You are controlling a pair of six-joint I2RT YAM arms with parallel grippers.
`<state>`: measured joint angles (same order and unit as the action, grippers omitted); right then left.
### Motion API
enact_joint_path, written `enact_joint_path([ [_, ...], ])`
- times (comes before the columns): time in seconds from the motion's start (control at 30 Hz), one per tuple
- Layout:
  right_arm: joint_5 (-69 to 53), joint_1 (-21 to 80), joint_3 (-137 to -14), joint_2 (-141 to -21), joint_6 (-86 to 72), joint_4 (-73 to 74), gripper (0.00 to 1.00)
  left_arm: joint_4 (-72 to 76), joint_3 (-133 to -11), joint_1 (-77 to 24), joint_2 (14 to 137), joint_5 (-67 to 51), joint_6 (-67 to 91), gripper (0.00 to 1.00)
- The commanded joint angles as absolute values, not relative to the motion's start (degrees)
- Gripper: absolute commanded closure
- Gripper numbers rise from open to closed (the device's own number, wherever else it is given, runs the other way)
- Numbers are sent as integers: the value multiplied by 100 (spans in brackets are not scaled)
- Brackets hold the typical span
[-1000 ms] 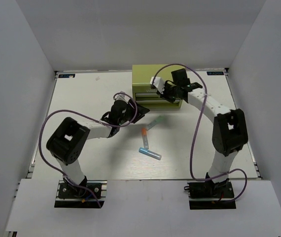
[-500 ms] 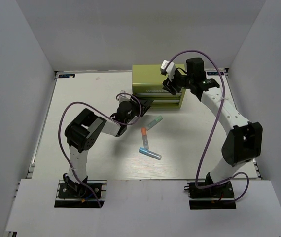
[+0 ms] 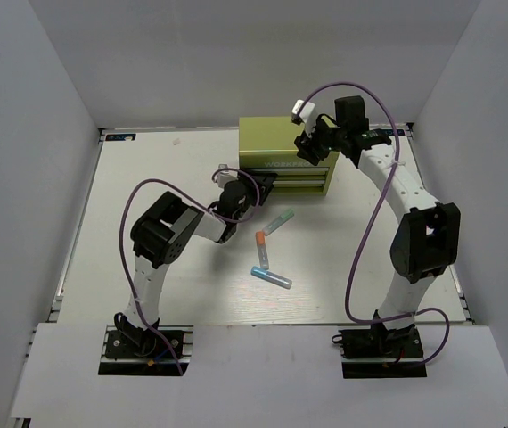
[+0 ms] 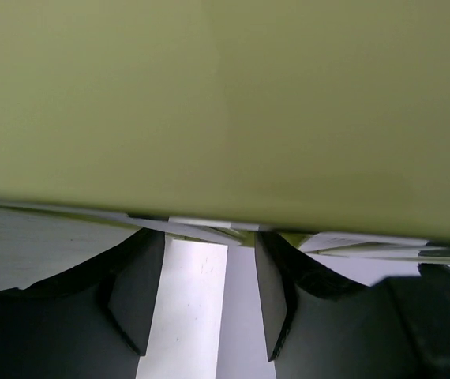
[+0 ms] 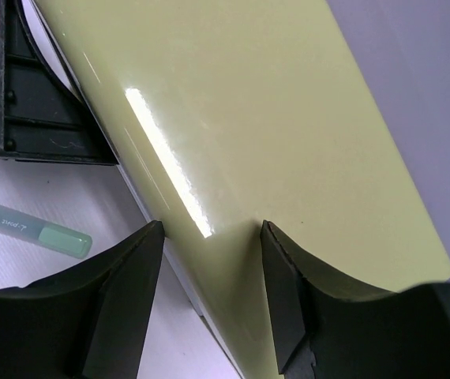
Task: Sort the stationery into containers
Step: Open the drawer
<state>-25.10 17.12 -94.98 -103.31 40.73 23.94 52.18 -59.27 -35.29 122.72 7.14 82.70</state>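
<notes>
Shining under the light, the lime-green toolbox (image 5: 249, 118) is seen as smooth and boxy. The left gripper (image 4: 208, 257) and right gripper (image 5: 211, 230) are both held apart.

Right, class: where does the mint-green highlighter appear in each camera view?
Top external: the mint-green highlighter lies near the centre, just in front of the toolbox.
Left wrist: not in it.
Right wrist: far left, lower half.
Shared landmark: the lime-green toolbox, which fills the upper part of both wrist views.
</notes>
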Motion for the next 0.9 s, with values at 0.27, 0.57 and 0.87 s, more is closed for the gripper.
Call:
enact_joint_path([
  [0.27,-2417,1679,-9967,-10608,4052,2733,40,5221,-6398,-3691,12621,1450,8684,51],
  [0.57,-2391,1696,-9984,-10696,4157,3102,39,5098,-6504,-3797,12727,1898,8684,60],
  [0.87,-2364,1696,-10063,-10766,4298,3542,39,5221,-6337,-3850,12832,2172,8684,85],
])
